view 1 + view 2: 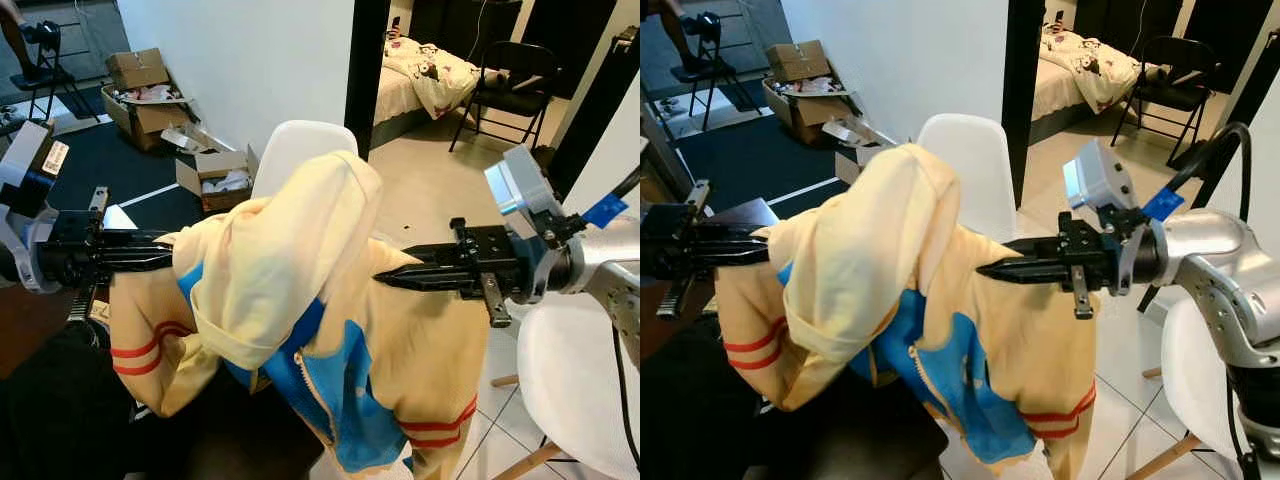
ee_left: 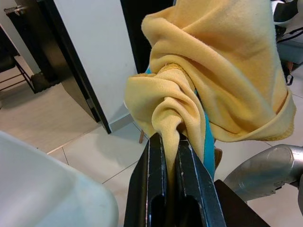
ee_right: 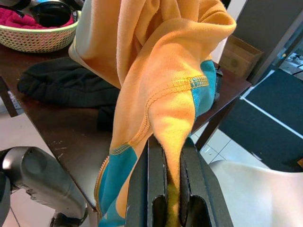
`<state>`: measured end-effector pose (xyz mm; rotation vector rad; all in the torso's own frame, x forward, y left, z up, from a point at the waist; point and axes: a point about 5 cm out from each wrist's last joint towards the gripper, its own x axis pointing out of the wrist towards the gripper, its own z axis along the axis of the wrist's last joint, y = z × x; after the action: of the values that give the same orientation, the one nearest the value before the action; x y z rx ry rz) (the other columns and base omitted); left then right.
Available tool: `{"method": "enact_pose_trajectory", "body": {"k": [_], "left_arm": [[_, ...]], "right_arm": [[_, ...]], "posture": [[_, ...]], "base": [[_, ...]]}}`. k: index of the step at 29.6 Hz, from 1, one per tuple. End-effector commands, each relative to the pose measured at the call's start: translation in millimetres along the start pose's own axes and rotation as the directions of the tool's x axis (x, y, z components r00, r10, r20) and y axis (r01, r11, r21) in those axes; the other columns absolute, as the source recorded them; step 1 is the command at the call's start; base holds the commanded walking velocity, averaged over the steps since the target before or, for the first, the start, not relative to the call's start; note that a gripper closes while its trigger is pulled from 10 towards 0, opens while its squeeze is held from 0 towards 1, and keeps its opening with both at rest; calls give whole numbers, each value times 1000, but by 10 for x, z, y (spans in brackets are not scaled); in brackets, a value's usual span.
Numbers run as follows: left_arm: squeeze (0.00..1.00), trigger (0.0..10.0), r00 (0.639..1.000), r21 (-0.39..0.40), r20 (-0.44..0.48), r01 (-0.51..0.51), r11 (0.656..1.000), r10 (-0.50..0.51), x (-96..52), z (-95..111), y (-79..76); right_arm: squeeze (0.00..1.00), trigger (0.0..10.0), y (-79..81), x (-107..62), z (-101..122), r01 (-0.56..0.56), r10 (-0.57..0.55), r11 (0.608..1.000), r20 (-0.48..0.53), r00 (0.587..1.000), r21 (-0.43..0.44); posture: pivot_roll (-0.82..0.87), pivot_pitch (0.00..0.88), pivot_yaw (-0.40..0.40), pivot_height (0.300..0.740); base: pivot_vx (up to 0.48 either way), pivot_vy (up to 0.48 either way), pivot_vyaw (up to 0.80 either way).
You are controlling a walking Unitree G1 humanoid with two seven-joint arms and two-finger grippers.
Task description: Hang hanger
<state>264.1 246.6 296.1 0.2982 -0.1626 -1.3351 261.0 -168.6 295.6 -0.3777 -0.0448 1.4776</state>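
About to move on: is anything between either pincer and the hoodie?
No. Both already grip it: the left pincer and the right pincer are each shut on a fold of the hoodie, held up between them over the dark table. No hanger or rail can be made out.

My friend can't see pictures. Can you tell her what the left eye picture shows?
Two robot arms hold up a yellow and blue hooded jacket between them, the left pincer and the right pincer each pinching a shoulder. A white chair stands behind it, with cardboard boxes and a bed farther back.
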Motion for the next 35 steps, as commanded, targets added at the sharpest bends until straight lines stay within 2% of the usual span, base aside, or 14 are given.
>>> {"method": "enact_pose_trajectory", "body": {"k": [1, 8, 9, 19, 22, 23, 24, 26, 28, 29, 30, 33, 34, 35], "left_arm": [[0, 10000, 997, 42, 50, 48, 998, -50, 78, 109, -32], [0, 10000, 996, 45, 82, 24, 999, -28, 111, 114, -14], [1000, 10000, 995, 21, 103, 7, 1000, -9, 129, 107, 1], [1000, 10000, 960, 62, 148, -250, 966, 239, 17, 147, 195], [1000, 10000, 960, 62, 148, -250, 966, 239, 17, 147, 195], [1000, 10000, 942, 76, 157, -313, 947, 298, -34, 154, 228], [1000, 10000, 870, 103, 169, -484, 869, 464, -195, 146, 335], [1000, 10000, 870, 103, 169, -484, 869, 464, -195, 146, 335], [1000, 10000, 705, 130, 172, -708, 694, 688, -453, 89, 468], [1000, 10000, 705, 130, 172, -708, 694, 688, -453, 89, 468], [525, 10000, 629, 132, 165, -778, 615, 760, -545, 47, 506], [525, 10000, 579, 126, 165, -816, 565, 799, -581, 6, 517], [0, 10000, 542, 96, 184, -840, 534, 820, -565, -35, 515], [0, 10000, 526, 13, 232, -843, 538, 818, -454, -92, 499]], "right_arm": [[0, 0, 81, 125, 15, -84, 84, 996, 7, 996, -5], [0, 0, 80, 149, -11, -64, 64, 998, 13, 998, -4], [0, 0, 78, 151, -13, -56, 56, 998, 26, 998, -2], [0, 0, -47, 127, 16, 73, -77, 997, 142, 987, 33], [0, 0, -47, 127, 16, 73, -77, 997, 142, 987, 33], [0, 0, -80, 121, 11, 108, -113, 993, 155, 981, 42], [0, 0, -193, 106, -9, 216, -227, 973, 175, 958, 76], [0, 0, -193, 106, -9, 216, -227, 973, 175, 958, 76], [0, 0, -381, 57, -61, 388, -410, 910, 187, 893, 143], [0, 0, -381, 57, -61, 388, -410, 910, 187, 893, 143], [0, 0, -460, 21, -89, 457, -485, 872, 185, 855, 176], [0, 0, -533, -34, -107, 523, -556, 828, 185, 810, 200], [0, 0, -608, -109, -108, 594, -635, 771, 195, 748, 229], [0, 0, -657, -174, -103, 645, -693, 720, 211, 689, 257]], "posture": [[57, 0, -5, 740], [56, 0, 0, 740], [58, 0, 3, 740], [58, 0, 2, 740], [58, 0, 2, 740], [60, 0, -2, 740], [60, 0, -3, 740], [60, 0, -3, 740], [60, 0, -6, 740], [60, 0, -6, 740], [60, 0, -6, 740], [61, 0, -8, 740], [58, 0, -8, 740], [58, 0, -7, 740]], "base": [[0, 0, 0], [0, 0, 0], [0, 0, 0], [0, 0, 0], [0, 0, 0], [0, 0, 0], [0, 0, 0], [0, 0, 0], [0, 0, 0], [0, 0, 0], [0, 0, 0], [0, 0, 0], [0, 0, 0], [0, 0, 0]]}}
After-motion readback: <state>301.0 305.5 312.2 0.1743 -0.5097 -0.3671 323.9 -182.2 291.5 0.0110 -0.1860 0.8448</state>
